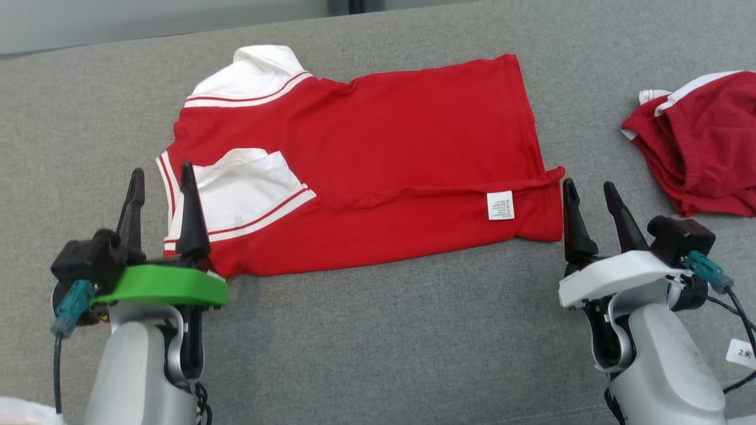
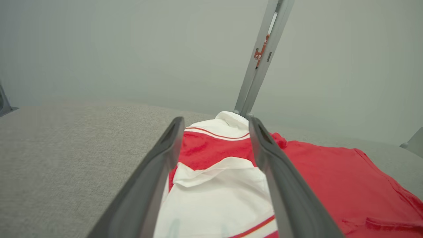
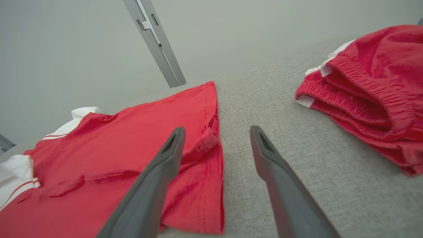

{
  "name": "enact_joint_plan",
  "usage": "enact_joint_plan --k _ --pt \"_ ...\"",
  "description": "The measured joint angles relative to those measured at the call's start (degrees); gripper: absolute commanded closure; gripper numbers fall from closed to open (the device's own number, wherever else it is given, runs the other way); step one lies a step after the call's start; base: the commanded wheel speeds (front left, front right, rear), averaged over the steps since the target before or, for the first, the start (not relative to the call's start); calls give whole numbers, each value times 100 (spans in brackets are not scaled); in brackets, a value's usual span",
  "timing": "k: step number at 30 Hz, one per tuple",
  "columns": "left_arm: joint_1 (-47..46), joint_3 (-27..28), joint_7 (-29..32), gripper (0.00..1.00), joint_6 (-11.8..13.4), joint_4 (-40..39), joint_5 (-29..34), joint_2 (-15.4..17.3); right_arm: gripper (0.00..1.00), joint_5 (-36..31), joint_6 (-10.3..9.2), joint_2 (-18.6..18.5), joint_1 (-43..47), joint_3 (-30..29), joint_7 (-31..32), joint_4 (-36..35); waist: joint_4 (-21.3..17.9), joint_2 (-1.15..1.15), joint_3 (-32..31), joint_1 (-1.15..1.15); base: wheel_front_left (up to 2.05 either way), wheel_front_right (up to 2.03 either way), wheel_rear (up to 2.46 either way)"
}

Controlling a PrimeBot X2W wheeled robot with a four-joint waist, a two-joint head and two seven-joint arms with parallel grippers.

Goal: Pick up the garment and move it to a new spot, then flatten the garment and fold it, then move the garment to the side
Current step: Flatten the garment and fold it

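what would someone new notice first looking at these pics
The bright red shirt with white, red-striped sleeves lies spread across the middle of the grey fabric surface, a white care label showing near its lower right corner. The left claw stands open at the shirt's sleeve end and the right claw open just beside its hem corner. A second bunched red garment sits apart at the far right.

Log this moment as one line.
red shirt: spread out, on grey surface | left gripper: open, at sleeve end | right gripper: open, at hem corner | red shorts: right, apart
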Motion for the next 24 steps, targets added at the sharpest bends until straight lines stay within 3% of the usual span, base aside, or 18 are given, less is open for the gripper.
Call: enact_joint_plan --k 5,11,16,24 --pt "789 112 156 0 23 -147 -132 30 0 -223 0 2 493 -103 0 -81 69 0 -269 0 0 0 0" --pt "1338 99 1196 0 119 -289 -319 158 0 -383 0 1 808 -129 8 -167 168 0 -524 0 0 0 0" --pt "1391 133 2226 0 363 -193 -693 141 0 -399 0 2 845 -37 89 -265 219 0 -583 0 0 0 0" --pt "1034 288 2640 0 431 53 -1168 88 0 -414 0 2 829 135 207 -308 106 0 -433 0 0 0 0"
